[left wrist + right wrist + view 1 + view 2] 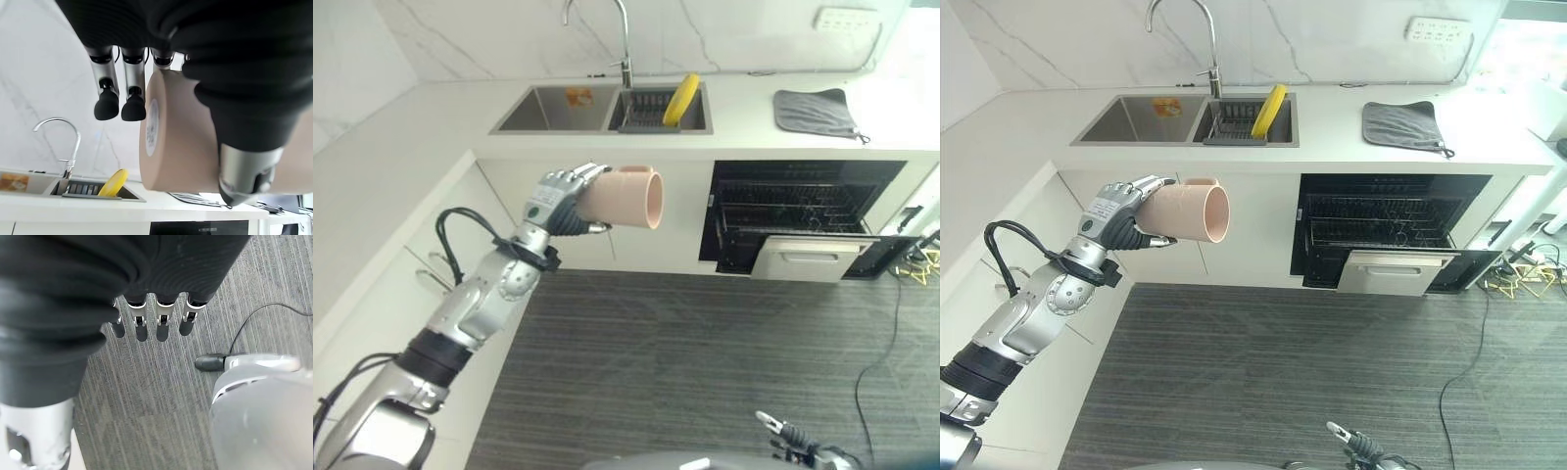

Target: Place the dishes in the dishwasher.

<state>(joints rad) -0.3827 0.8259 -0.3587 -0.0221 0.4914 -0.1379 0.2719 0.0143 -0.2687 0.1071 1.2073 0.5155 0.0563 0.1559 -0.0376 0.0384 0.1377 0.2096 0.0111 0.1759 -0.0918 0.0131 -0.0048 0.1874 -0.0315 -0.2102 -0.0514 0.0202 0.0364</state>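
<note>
The left hand point(560, 201) grips a pink cup point(625, 197) on its side in the air before the counter, left of the open dishwasher point(800, 220), while the right hand point(146, 308) hangs with straight fingers over the floor point(705, 352).

so both head eyes look down from up high at the same worktop point(401, 166), sink point(1141, 117) and open dishwasher point(803, 220), while the left wrist cam sits super close behind its hand point(205, 73) facing the sink wall, and the right wrist cam stares along its hand point(146, 308) at the floor point(146, 396).
</note>
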